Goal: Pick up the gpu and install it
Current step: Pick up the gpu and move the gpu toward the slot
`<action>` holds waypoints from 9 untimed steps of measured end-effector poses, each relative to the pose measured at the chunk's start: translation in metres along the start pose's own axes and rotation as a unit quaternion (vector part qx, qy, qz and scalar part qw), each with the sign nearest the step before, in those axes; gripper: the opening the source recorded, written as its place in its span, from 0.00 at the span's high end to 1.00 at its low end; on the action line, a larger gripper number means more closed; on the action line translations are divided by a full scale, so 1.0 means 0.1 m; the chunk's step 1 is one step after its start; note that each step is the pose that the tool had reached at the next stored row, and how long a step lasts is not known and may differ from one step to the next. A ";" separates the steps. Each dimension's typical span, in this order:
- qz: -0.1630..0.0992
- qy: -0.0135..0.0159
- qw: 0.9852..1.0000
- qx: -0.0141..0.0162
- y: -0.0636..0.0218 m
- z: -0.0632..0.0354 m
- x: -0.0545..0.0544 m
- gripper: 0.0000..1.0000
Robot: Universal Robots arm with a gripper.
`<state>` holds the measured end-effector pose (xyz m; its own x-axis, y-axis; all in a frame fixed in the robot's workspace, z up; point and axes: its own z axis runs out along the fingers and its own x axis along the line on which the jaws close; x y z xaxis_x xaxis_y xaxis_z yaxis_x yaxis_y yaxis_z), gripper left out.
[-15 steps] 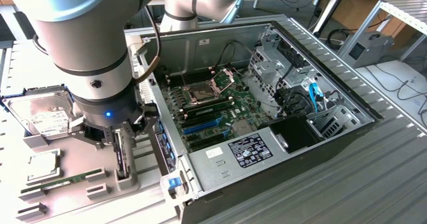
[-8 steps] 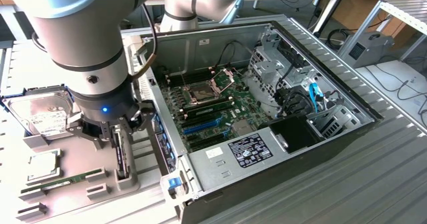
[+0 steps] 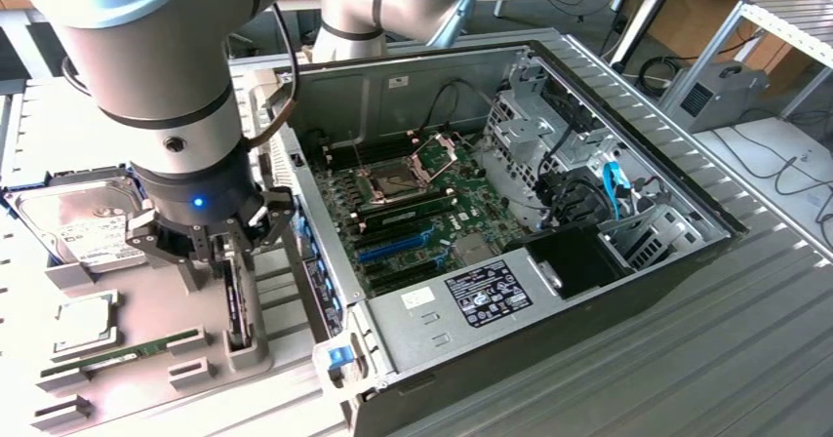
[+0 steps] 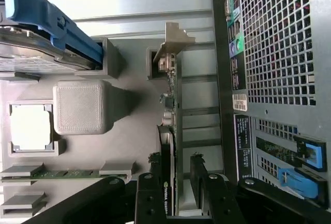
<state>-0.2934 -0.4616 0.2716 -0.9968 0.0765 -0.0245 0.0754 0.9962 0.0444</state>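
The gpu (image 4: 171, 107) stands on its long edge in a slot of the grey tray (image 3: 156, 300), just beside the case (image 3: 651, 252), outside its rear wall and not yet in it. Its silver bracket (image 4: 173, 43) is at one end of the card, and its black fan face is turned away from the case.

The gripper (image 4: 175, 175) hangs over the gpu with its jaws apart, one of its fingers (image 4: 204, 188) on each side of the board. The finger on the case side stands clear of the card. The other sits close to the fan face, and I cannot tell whether it touches. Nothing is clamped.

Farther from the case than the gpu, the tray also carries a hard drive (image 3: 85, 227), a cpu (image 3: 81, 322) and a memory stick (image 3: 124, 347), each in its own seat. A plain grey block (image 4: 83, 107) rises from the tray between the hard drive and the cpu.

The case lies on its side with the cover off, so the motherboard (image 3: 430, 188) faces up. Blue pieces (image 3: 390, 247) run along the wall on the side of the case nearest the gpu. The power supply (image 3: 489, 296) with its black label fills the case's near end, and a blue latch (image 3: 341, 356) sits on the outside corner of the case, near the gpu
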 end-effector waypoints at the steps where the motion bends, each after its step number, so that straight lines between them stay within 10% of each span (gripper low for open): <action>1: 0.000 0.000 1.000 0.000 0.013 0.009 0.00 0.64; 9: 0.000 0.000 1.000 0.000 0.111 0.092 0.05 0.64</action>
<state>-0.2969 -0.4498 0.2628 -0.9967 0.0775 -0.0246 0.0763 0.9961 0.0445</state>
